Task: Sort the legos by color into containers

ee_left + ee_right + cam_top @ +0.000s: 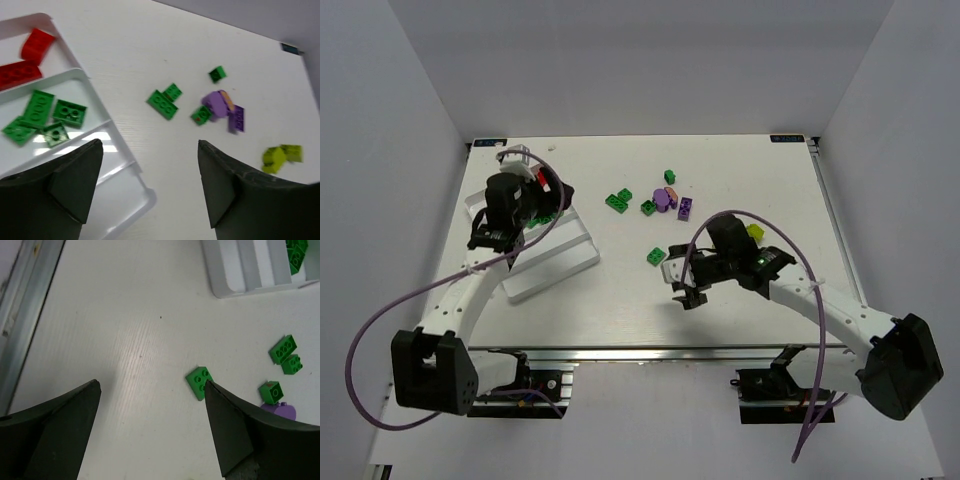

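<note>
The tray (117, 197) is seen as smooth white plastic, glossy, with glare caught on its floor. The bricks (37, 107) are shown in hard, shiny plastic. The table (135, 340) is finished in matt white, and a fine linear grain is seen across it. The left fingers (70, 195) and right fingers (50, 435) are made of a dark, matt, faintly textured material. The rail (22, 315) is made of dull grey metal. The cable (745, 213) is sheathed in smooth purple.
</note>
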Motion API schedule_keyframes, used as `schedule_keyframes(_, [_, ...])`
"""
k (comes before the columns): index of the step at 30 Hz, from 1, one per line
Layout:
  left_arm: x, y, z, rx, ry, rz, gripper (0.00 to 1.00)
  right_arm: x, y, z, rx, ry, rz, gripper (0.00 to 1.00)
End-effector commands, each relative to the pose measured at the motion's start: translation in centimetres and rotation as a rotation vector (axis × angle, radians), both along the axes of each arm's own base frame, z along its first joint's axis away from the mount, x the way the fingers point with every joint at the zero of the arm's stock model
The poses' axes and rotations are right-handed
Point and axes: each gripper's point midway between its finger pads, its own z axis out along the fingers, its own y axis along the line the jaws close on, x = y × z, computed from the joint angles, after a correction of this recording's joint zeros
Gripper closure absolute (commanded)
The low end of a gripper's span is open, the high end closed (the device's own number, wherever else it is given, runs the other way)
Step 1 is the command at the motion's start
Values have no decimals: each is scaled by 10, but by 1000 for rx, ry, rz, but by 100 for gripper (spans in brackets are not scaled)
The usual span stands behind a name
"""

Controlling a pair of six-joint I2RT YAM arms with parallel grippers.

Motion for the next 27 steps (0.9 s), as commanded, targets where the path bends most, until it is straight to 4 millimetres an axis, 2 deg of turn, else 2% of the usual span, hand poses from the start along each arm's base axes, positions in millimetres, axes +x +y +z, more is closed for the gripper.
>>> schedule_keyframes(1, [-15, -34, 22, -137, -103, -168, 16, 5, -1, -20, -71, -312, 270, 11])
schedule_keyframes(2, [-20, -38, 23, -136, -109, -200, 19, 10, 1, -23, -91, -319, 282, 11])
schedule_keyframes(6, [-30, -26, 38, -94, -149, -154, 18, 31, 6, -45, -260, -213, 349, 12])
schedule_keyframes(7, [-35, -25, 48, -93, -184, -154, 17, 42, 10, -56, -309, -181, 356, 14])
schedule_keyframes(10, [-41, -19, 61, -83, -232, -131, 15, 67, 14, -80, -399, -174, 340, 20])
schedule_keyframes(12, [-42, -16, 64, -81, -240, -114, 15, 78, 16, -89, -432, -164, 326, 22])
schedule_keyframes(13, [-42, -16, 64, -80, -244, -114, 15, 82, 17, -103, -458, -136, 328, 24])
schedule_keyframes(14, [-42, -16, 65, -82, -246, -116, 15, 90, 20, -102, -469, -137, 313, 25])
schedule_keyframes(15, [-43, -17, 65, -87, -246, -121, 15, 93, 21, -114, -490, -112, 315, 26])
schedule_keyframes(22, [-43, -17, 64, -86, -244, -121, 15, 126, 36, -120, -525, -137, 264, 33])
schedule_keyframes(27, [-42, -18, 62, -86, -241, -122, 15, 131, 40, -119, -527, -143, 269, 34])
